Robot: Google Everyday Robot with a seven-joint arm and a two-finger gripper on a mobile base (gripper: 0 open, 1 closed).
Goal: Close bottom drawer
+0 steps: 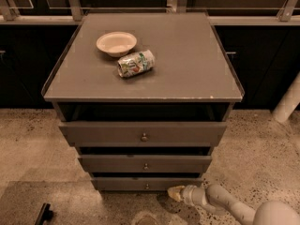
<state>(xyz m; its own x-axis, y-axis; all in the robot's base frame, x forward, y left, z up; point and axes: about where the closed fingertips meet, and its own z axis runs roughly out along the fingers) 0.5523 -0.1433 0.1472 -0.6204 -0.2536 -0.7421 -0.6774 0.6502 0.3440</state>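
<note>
- Centrally, a grey-brown cabinet stands on a speckled floor [37,149], seen from above and in front, with three drawers stacked under a flat surface [187,64].
- On the surface sits a shallow cream bowl [116,43], upright, toward the back left.
- Just beside the bowl, in front and to its right, a can [136,63] lies on its side, near the bowl but not touching it. Its label is white and green, and the writing cannot be read.
- Top drawer [108,134]: the tallest and widest front, with a round knob at centre.
- Middle drawer [112,163]: narrower, with a smaller knob.
- Bottom drawer [122,183]: the slimmest and narrowest front, lowest of the three, near the floor, with a tiny knob at centre. A dark gap shows above it, as above the other two fronts.
- A white arm [225,205] reaches in from the lower right, low over the floor.
- Its pincer [174,193], with a yellowish tip, is in front of the bottom drawer, right of the knob. Whether it is spread or pressed together cannot be told, nor whether it touches the front.
- A small dark object [44,213] lies on the floor at lower left.
- A white post [287,102] leans at the right edge.
- Dark cabinets and a metal rail [140,18] run behind.
</note>
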